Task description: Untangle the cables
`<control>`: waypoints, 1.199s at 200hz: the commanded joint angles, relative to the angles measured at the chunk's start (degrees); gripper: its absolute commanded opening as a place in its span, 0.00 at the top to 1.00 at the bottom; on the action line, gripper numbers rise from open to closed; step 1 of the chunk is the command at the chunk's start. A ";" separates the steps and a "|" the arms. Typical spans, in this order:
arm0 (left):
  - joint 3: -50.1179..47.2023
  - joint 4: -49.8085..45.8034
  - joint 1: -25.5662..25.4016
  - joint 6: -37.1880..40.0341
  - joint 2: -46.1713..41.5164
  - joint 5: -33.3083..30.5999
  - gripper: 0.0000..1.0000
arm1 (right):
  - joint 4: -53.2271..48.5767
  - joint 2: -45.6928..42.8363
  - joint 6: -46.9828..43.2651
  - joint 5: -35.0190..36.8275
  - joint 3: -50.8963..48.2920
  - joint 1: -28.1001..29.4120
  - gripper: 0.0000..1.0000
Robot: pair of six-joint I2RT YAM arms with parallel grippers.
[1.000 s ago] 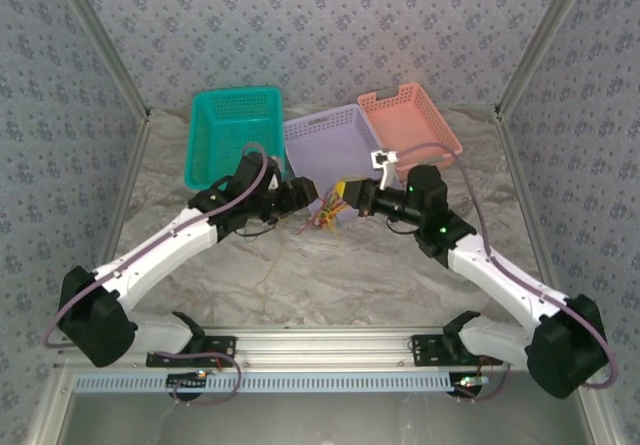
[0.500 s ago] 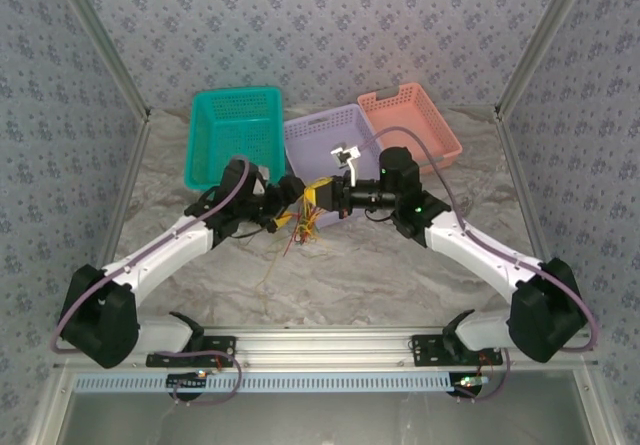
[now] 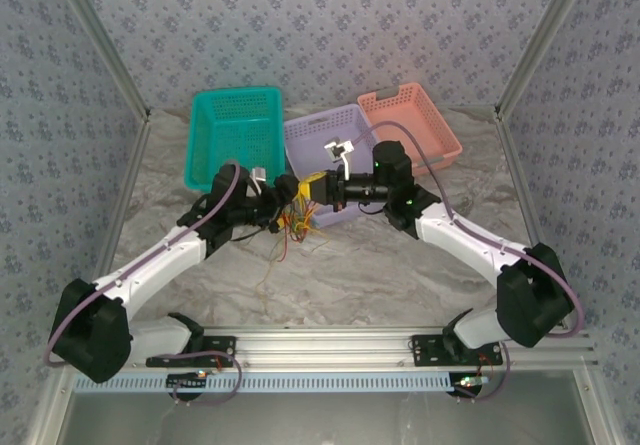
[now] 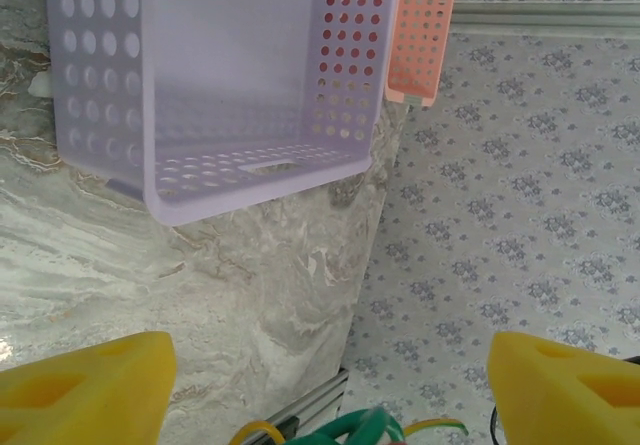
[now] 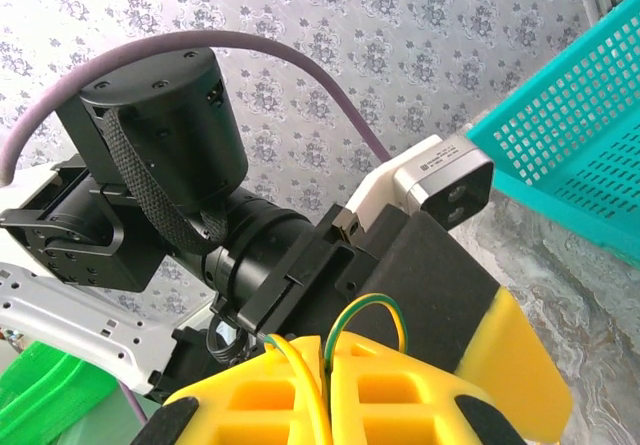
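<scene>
**Entry 1: right hand** (image 5: 325, 370). I log it as closed. Its two yellow fingers (image 5: 250, 395) are pressed together. A yellow strand and a green-and-yellow strand come out of the seam between them, so it is gripping the cables (image 3: 297, 221).

**Entry 2: left hand** (image 4: 325, 395). Open. On my left wrist view its yellow fingers sit in the two bottom corners, well apart. A green loop and a yellow loop of the cables lie low between them, touching neither finger as far as I can see. On my right wrist view this hand's black body and white camera stand just beyond the right hand's fingertips.

**Entry 3: cables.** A small clump of yellow, red, green and orange strands. From above, it hangs between and just below the two hands, which face each other tip to tip. Loose ends dangle toward the surface below, and I cannot tell whether they touch it.

**Entry 4: worktop** (image 3: 380, 275). Pale and marbled, it carries the three baskets.

**Entry 5: purple basket** (image 4: 250, 180). Just behind the hands and the middle one of three. The clump hangs in front of its near left corner.

**Entry 6: teal basket** (image 3: 235, 95). Just beside the purple basket, on its left.

**Entry 7: pink basket** (image 3: 412, 117). On the purple basket's right, set a little further back against it.
</scene>
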 commanded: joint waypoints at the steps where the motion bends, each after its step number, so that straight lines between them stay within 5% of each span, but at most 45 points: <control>1: -0.45 0.60 0.25 -1.41 -0.21 0.48 0.26 | 3.14 -0.02 0.99 -0.99 2.35 -0.39 1.00; 18: -2.06 3.33 0.35 -2.95 -1.03 -0.71 0.47 | 3.18 0.00 1.05 -0.61 2.31 -0.47 1.00; 38: -2.22 1.16 1.62 -2.68 -2.67 -2.74 1.00 | 2.46 -0.58 0.91 0.12 1.50 -0.73 1.00; 110: 0.46 -3.81 16.13 -1.43 -9.82 -2.77 1.00 | -11.56 -14.58 -2.24 16.04 -11.05 1.15 1.00; 166: 6.14 -0.36 19.10 -2.47 -6.56 -3.69 1.00 | -12.19 -16.73 2.65 34.13 -19.96 9.50 1.00; 240: 8.90 -10.54 21.83 6.36 -8.25 -7.52 1.00 | -18.66 -31.45 13.17 49.42 -30.04 3.54 1.00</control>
